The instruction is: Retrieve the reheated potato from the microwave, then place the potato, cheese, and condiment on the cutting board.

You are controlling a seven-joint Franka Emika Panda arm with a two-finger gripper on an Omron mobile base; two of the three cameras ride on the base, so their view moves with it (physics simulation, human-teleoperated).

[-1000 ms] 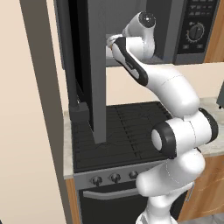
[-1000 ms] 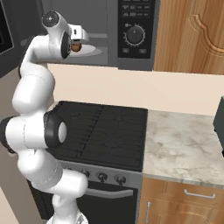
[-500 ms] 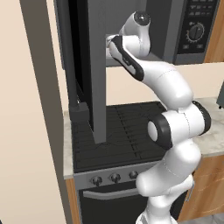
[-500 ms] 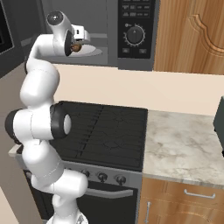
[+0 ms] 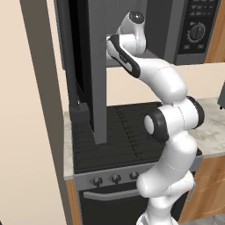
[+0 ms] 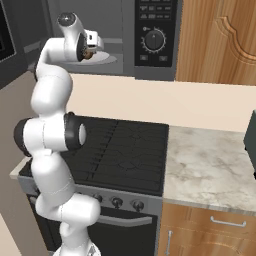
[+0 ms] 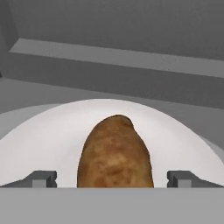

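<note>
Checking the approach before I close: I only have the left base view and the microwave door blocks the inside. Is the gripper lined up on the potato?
Observer: Yes. In the hand view the potato lies centred between the two fingertips of the gripper, one on each side.
Operator: Jaws open?
Observer: Open, wide of the potato on both sides, not touching it.
Operator: What is it sitting on?
Observer: A round white turntable plate inside the microwave; the right base view shows the gripper reaching in over that plate.
</note>
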